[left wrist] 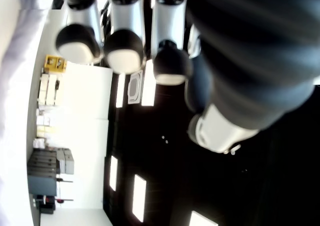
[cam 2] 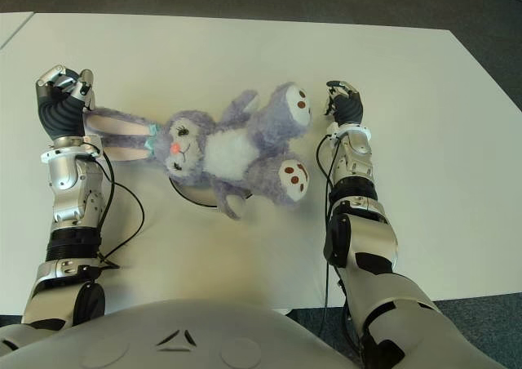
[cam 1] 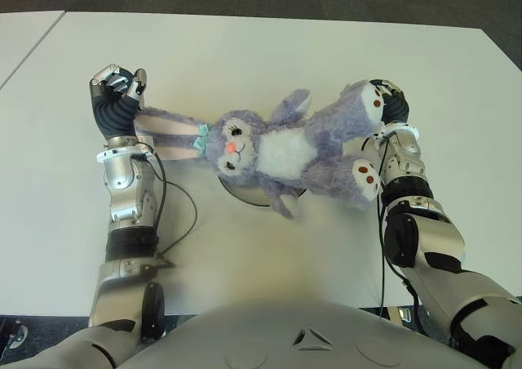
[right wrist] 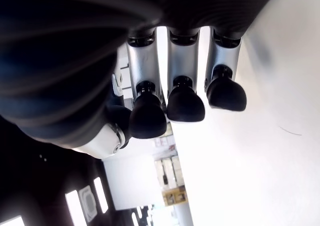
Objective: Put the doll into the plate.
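Both of my hands are sitting at the ends of the doll (cam 1: 281, 153), a purple plush rabbit that is lying on its back across the plate (cam 1: 245, 196). Only a thin arc of the plate's rim is peeking out below the doll's head and body; the rest is staying hidden under the plush.

On the doll's long-eared side, my left hand (cam 1: 117, 95) is showing at the tip of the ear, fingers (left wrist: 122, 48) curling inward. Whether they are actually pinching the ear I cannot tell: the eye views are showing the ear ending right at the hand, while the left wrist view is showing only curled fingertips with ceiling lights behind them and a pale blur along one edge.

On the doll's foot side, my right hand (cam 2: 343, 100) is showing just beside the upper foot, apart from it in the right eye view, though the left eye view is overlapping the two. Its fingers (right wrist: 185, 103) are bending partway and are holding nothing.

Both forearms are stretching forward over the white table (cam 1: 245, 51), one on each side of the doll, wrists level with it and palms facing inward toward each other.
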Action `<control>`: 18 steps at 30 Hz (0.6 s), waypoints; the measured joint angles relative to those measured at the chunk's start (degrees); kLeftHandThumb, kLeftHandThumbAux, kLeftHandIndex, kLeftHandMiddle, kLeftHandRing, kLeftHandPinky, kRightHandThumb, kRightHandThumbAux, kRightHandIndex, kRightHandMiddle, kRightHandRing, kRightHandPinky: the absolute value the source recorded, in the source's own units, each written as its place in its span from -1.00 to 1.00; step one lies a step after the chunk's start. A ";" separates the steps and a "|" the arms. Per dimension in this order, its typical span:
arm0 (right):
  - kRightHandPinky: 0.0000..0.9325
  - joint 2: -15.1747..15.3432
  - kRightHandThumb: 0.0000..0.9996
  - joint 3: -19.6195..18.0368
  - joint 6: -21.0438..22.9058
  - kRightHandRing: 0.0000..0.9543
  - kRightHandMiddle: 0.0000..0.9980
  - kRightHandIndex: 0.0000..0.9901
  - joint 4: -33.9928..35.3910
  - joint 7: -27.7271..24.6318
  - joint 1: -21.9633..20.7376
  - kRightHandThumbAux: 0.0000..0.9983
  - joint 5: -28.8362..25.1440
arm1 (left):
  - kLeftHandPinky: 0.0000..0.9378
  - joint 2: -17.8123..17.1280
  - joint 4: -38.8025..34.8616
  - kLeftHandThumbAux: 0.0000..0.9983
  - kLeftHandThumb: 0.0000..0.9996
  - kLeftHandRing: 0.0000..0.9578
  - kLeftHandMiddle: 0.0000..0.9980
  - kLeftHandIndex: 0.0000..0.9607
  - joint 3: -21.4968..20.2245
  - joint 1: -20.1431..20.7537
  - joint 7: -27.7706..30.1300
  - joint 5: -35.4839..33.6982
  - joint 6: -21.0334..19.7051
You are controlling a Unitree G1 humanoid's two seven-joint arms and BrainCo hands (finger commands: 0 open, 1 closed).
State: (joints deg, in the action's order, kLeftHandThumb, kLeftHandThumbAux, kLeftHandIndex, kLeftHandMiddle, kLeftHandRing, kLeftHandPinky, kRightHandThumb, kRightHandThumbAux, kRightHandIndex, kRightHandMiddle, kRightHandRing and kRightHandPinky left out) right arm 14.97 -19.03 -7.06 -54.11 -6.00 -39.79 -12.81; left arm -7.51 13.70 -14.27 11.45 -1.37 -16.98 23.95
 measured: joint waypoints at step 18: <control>0.68 0.25 0.39 0.06 0.30 0.75 0.68 -0.11 0.28 -1.72 0.29 0.46 0.00 | 0.87 0.16 -0.56 0.45 0.34 0.84 0.75 0.31 4.02 -0.16 3.19 -1.65 -0.37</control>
State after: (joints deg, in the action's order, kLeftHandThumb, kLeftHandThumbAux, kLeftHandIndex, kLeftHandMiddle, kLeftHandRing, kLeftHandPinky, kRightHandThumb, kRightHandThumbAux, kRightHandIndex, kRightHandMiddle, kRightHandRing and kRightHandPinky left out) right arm 15.22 -18.97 -6.75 -53.83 -7.72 -39.50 -12.81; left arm -7.35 13.14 -10.25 11.29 1.81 -18.63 23.58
